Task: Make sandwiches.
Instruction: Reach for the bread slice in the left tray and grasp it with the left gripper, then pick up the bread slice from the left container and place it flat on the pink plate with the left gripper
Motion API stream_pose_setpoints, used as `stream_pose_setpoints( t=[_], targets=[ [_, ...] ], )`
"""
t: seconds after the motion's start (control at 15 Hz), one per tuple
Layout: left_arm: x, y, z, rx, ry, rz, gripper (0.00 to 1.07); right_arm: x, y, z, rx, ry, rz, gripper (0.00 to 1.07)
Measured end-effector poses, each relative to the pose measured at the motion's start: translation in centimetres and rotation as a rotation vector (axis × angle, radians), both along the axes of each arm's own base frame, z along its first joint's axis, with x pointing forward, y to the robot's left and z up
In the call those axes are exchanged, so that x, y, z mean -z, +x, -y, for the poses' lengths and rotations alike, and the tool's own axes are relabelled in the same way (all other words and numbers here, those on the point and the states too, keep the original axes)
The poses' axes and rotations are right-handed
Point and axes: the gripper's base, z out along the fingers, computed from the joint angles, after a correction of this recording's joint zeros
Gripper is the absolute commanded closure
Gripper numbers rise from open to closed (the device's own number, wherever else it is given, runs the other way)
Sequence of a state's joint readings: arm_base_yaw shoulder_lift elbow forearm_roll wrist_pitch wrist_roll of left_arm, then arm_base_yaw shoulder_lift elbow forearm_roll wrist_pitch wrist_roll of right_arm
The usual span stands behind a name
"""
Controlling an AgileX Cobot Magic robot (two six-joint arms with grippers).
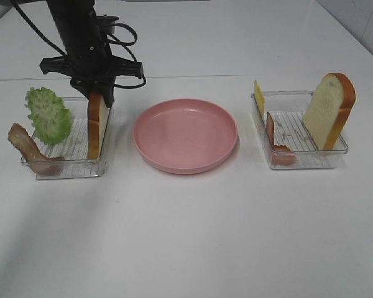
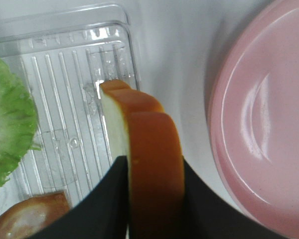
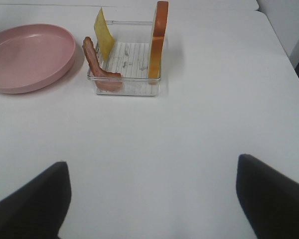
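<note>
In the left clear tray (image 1: 65, 164) a white bread slice (image 1: 96, 127) with orange-brown crust stands on edge. My left gripper (image 1: 101, 93) comes down on its top edge; in the left wrist view both black fingers (image 2: 109, 199) press against the sides of the slice (image 2: 149, 149). Ruffled green lettuce (image 1: 48, 115) and a bacon strip (image 1: 28, 146) lean in the same tray. The right tray (image 1: 298, 158) holds another bread slice (image 1: 328, 110), yellow cheese (image 1: 258, 96) and bacon (image 1: 275, 139). My right gripper (image 3: 152, 199) hangs open over bare table, well short of that tray (image 3: 129, 84).
A round pink plate (image 1: 185, 133) lies between the two trays with nothing on it. White table runs all around, with its wide front part bare.
</note>
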State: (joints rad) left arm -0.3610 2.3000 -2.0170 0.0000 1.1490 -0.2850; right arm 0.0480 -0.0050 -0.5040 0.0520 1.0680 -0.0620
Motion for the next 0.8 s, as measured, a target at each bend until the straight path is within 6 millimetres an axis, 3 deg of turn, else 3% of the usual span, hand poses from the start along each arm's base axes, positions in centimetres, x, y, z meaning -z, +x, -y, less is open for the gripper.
stream_pose_setpoints(
  t=[0.07, 0.33, 0.67, 0.8],
  targets=[
    [0.0, 0.0, 0.0, -0.001, 0.0, -0.001, 1.07, 0.0, 0.0, 0.0, 0.0, 0.0, 0.0, 0.22],
    [-0.4, 0.0, 0.0, -0.003, 0.003, -0.01, 1.07, 0.0, 0.0, 0.0, 0.0, 0.0, 0.0, 0.22],
    [-4.6, -0.4, 0.4, 0.001, -0.077, 0.034, 1.07, 0.0, 0.0, 0.0, 0.0, 0.0, 0.0, 0.22],
    [-7.4, -1.2, 0.8, 0.038, -0.174, 0.065, 1.07, 0.0, 0.0, 0.0, 0.0, 0.0, 0.0, 0.22]
  ],
)
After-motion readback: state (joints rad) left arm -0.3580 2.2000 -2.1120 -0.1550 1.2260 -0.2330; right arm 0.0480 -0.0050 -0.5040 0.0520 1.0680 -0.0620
